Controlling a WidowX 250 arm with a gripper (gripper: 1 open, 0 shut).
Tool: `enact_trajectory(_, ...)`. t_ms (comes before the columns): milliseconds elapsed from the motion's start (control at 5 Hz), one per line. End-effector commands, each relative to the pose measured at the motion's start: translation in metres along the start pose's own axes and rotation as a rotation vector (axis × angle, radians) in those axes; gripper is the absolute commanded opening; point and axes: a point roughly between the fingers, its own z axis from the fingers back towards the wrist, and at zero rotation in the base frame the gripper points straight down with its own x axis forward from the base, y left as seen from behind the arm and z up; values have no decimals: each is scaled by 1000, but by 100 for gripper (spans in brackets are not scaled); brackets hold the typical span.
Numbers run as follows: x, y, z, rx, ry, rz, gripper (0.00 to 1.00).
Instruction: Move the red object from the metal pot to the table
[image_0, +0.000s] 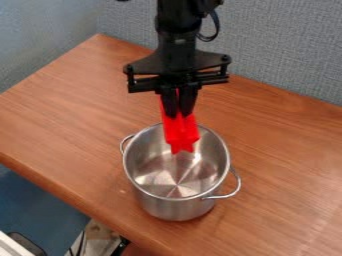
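A: Where is the bright red, long rectangular block (179, 130) at this moment?

B: It hangs upright over the shiny round stainless-steel pot (181, 180), its upper end pinched in the black gripper (178, 98). Its lower end dips just below the line of the rim and is clear of the pot's floor, which shows bare and reflective beneath it.

A: So the jaws are closed?

B: Closed on the block, yes. They point straight down, with the gripper's black crossbar level above them.

A: And the pot?

B: It stands on the reddish-brown wooden worktop (67, 100), near the front rounded edge. One small loop handle sticks out at the lower right of the rim; another shows at the left.

A: Does the block touch the worktop?

B: No, it is held in the air above the pot's opening.
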Motion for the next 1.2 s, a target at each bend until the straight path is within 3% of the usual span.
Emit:
enact_trajectory(0,6,-4,5,-5,-33,-6,0)
enact_trajectory(200,6,-5,2,6,-37,-9,0)
enact_trajectory(400,-3,-3,-7,22,-32,-27,0)
enact_trajectory(800,-20,-5,-36,48,-37,-74,0)
enact_trajectory(1000,-21,-6,-47,53,-40,-77,0)
